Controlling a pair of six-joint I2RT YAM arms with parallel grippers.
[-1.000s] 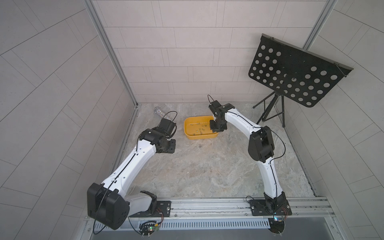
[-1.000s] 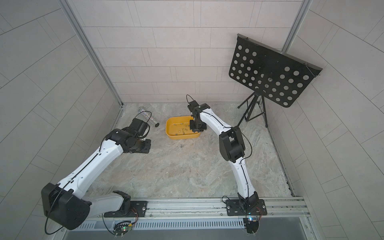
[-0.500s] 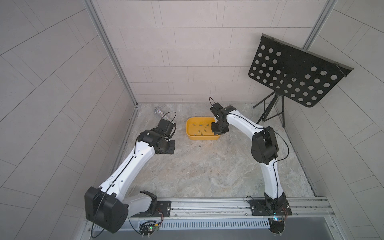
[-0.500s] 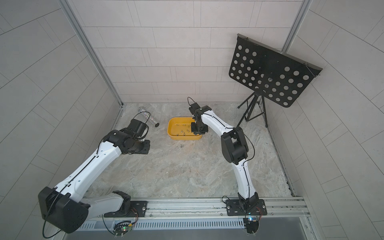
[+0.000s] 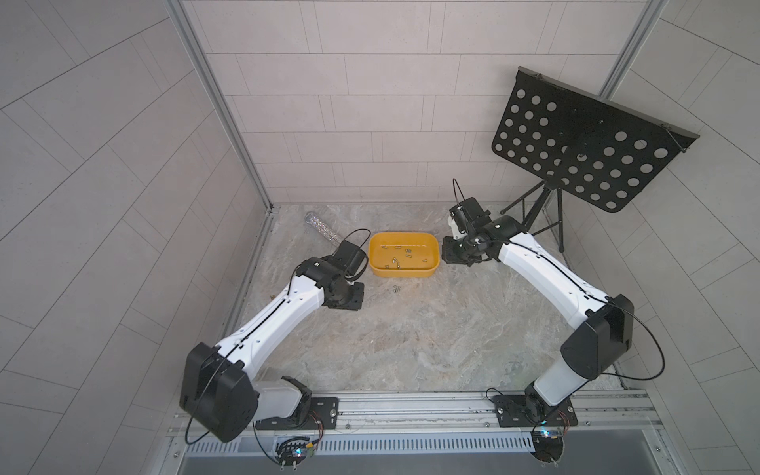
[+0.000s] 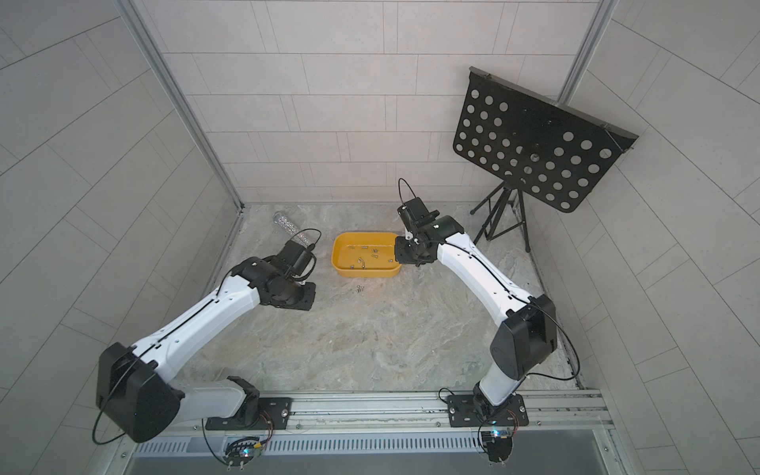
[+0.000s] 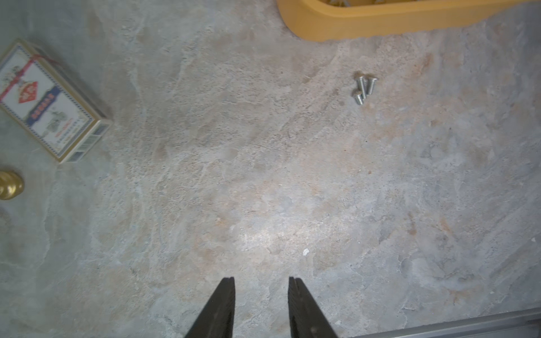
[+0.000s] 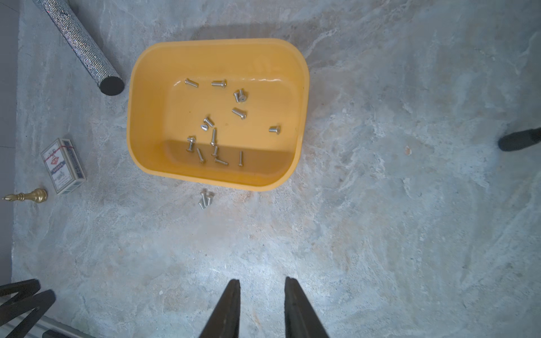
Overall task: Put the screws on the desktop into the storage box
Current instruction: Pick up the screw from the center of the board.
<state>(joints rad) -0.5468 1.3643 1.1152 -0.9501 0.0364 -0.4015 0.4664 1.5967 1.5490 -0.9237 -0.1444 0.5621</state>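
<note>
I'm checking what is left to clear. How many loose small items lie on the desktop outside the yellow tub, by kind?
screws: 3
glittery silver tube: 1
card pack: 1
brass piece: 1
Total: 6

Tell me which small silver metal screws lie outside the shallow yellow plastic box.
The three clustered silver screws on the grey marble-patterned desktop, beside the long wall of the yellow plastic box; all other screws lie inside it.
</note>
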